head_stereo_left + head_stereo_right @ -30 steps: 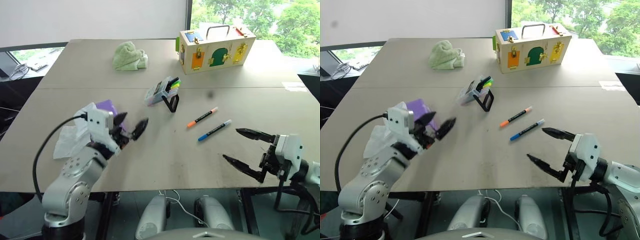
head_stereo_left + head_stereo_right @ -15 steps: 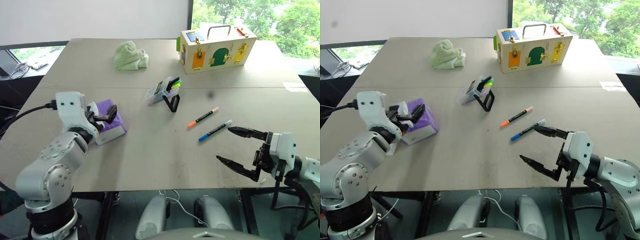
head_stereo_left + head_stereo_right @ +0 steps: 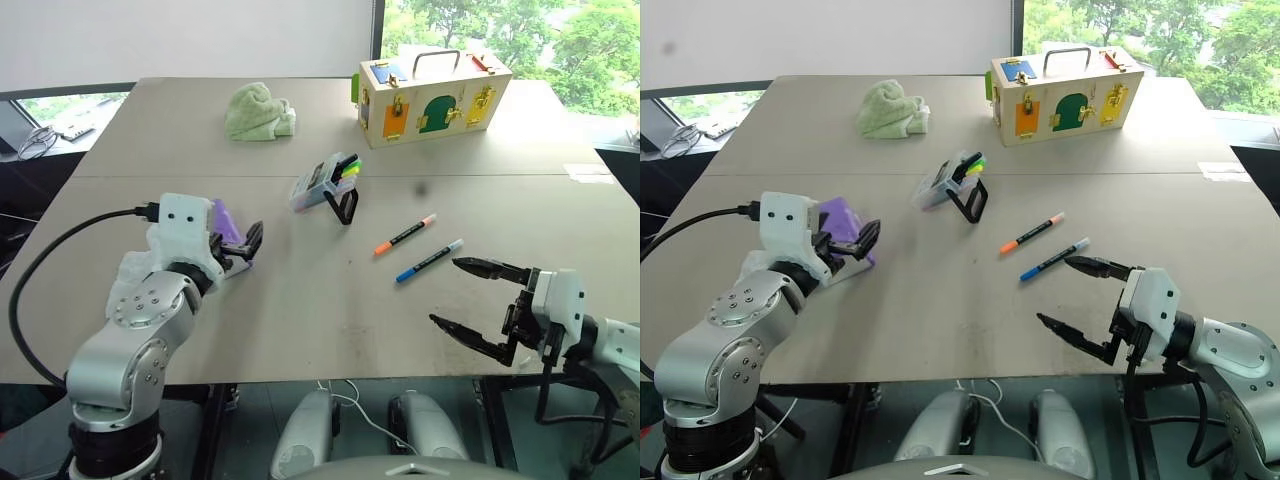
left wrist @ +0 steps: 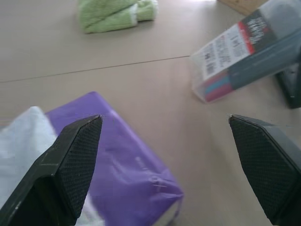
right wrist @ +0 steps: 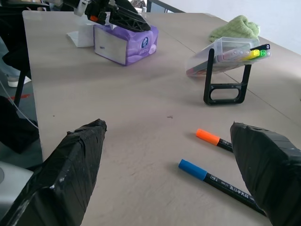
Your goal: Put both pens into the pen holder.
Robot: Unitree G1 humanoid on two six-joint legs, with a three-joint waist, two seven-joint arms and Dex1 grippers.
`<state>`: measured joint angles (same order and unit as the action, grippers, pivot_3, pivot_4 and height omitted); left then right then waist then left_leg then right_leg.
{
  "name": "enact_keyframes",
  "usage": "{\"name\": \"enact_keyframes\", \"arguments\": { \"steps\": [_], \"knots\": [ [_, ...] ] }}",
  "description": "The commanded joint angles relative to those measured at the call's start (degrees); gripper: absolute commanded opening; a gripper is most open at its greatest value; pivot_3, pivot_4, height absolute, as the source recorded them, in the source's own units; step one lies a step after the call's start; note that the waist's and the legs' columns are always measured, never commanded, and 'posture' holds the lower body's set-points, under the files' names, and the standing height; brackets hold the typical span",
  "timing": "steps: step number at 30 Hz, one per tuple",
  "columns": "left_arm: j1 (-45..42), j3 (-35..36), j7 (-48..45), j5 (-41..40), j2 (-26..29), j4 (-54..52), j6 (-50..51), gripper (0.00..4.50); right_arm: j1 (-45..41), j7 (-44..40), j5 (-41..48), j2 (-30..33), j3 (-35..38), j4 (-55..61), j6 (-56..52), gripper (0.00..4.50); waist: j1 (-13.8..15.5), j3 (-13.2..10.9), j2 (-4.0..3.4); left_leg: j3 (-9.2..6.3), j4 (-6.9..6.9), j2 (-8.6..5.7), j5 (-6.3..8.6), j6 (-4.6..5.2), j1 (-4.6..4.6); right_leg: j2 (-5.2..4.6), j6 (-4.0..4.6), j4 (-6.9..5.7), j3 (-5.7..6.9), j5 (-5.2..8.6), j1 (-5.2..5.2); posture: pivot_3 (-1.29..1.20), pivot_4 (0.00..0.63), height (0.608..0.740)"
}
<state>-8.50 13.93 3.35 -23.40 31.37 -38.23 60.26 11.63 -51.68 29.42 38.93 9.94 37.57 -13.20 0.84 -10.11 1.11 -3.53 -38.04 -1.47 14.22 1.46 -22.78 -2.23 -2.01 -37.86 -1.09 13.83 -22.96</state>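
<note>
Grey desk [image 3: 300,300] carrying, far side, a wooden box [image 3: 432,98] with coloured doors and a green cloth [image 3: 260,112]. Left claw [image 3: 243,247], jaws wide apart and empty, above a purple tissue pack [image 3: 843,232] at the desk's left. Right claw [image 3: 1072,298], jaws spread and empty, near the front edge. Clear pen holder [image 3: 322,183], tilted on its black wire stand, at centre. Orange-ended pen [image 3: 405,234] and blue-ended pen [image 3: 429,260] lie side by side on the desk, between holder and right claw.
</note>
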Motion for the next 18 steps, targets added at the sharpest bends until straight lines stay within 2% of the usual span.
{"name": "enact_keyframes", "arguments": {
  "steps": [1,4,6,10,11,12,14,18],
  "knots": [
    [-2.02,-2.31,6.53,6.76,1.85,-2.36,12.44,4.46,-0.30,0.47,0.19,0.34,0.89,1.79,1.09,4.50,-0.02,0.00,0.00,-0.01,0.00,-0.01,0.00,0.00,0.00,0.01,-0.07,0.00,0.01,-0.03,0.00,0.00,0.150,0.740],
    [-3.98,-1.34,4.21,6.01,0.69,-2.46,17.27,4.46,-0.71,0.65,0.20,0.49,0.66,1.89,0.88,4.50,0.00,-0.01,0.02,-0.02,0.00,-0.01,0.00,0.00,-0.01,0.03,-0.15,0.00,0.03,-0.07,0.00,0.00,0.150,0.740],
    [-4.43,-2.51,2.69,6.30,2.01,-0.94,20.04,4.46,-1.18,0.72,0.16,0.66,0.31,1.97,0.67,4.50,-0.02,-0.01,0.01,-0.02,0.00,-0.01,0.00,0.00,0.01,0.03,-0.15,0.00,0.05,-0.07,0.00,0.00,0.150,0.740],
    [-5.44,-2.92,-0.47,6.42,2.11,6.62,23.20,4.46,-2.75,0.97,-0.02,0.92,-0.67,1.75,0.07,4.50,-0.12,0.05,-0.08,0.01,0.02,-0.01,0.00,-0.01,0.04,0.03,-0.14,-0.01,0.02,-0.06,0.00,0.00,0.150,0.740],
    [-6.23,-1.62,-1.17,6.13,1.02,8.53,24.21,3.95,-3.11,1.04,-0.16,0.95,-0.91,1.67,-0.02,4.50,-0.10,0.09,-0.14,0.02,0.02,-0.01,0.00,-0.01,0.06,0.03,-0.14,-0.01,0.02,-0.06,0.00,0.00,0.150,0.740],
    [-6.83,-0.87,-1.80,6.05,0.44,9.79,24.97,3.80,-3.32,1.07,-0.22,1.03,-1.02,1.66,-0.09,4.50,-0.10,0.15,-0.22,0.01,0.02,-0.01,0.00,-0.01,0.08,0.03,-0.14,-0.01,0.03,-0.06,0.02,0.00,0.150,0.740],
    [-7.07,-0.89,-2.76,6.56,0.56,10.28,23.81,2.73,-3.55,1.19,-0.13,1.16,-1.06,1.70,-0.27,4.50,-0.17,0.25,-0.38,0.04,0.03,-0.01,0.00,-0.01,0.13,0.03,-0.16,-0.02,0.06,-0.03,0.04,0.00,0.150,0.740],
    [-6.60,1.65,-4.04,6.80,-0.76,10.92,23.21,0.92,-3.54,1.52,-0.24,1.28,-1.04,1.84,-0.40,4.50,-0.38,0.40,-0.64,0.06,0.10,0.03,0.00,-0.01,0.20,0.06,-0.16,-0.04,-0.06,-0.04,0.03,0.00,0.150,0.740]
  ]
}}
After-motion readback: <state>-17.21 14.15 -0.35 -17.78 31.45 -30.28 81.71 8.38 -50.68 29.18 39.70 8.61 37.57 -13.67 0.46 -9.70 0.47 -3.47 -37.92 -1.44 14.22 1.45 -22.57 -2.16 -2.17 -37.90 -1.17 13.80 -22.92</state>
